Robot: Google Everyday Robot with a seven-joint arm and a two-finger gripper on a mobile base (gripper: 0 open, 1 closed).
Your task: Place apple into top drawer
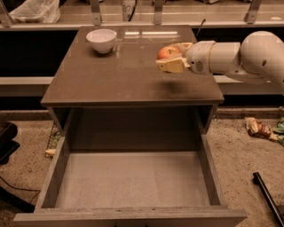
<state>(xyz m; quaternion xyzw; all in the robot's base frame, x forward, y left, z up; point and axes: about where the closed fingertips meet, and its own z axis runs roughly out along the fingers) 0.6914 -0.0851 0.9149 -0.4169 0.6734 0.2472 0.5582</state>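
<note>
The apple (167, 52) is small, round and red-orange. It sits between the fingers of my gripper (172, 58), which is shut on it and holds it a little above the right part of the cabinet top (111, 75); a shadow lies on the top under it. The arm comes in from the right. The top drawer (133, 179) is pulled wide open below the cabinet front, a shallow grey-brown box with a flat grey bottom and nothing in it.
A white bowl (101, 40) stands at the back left of the cabinet top. Snack wrappers (258, 128) lie on the floor to the right, with a dark bar (267, 197) near the drawer's right side. A plastic bag (33, 11) lies at the back left.
</note>
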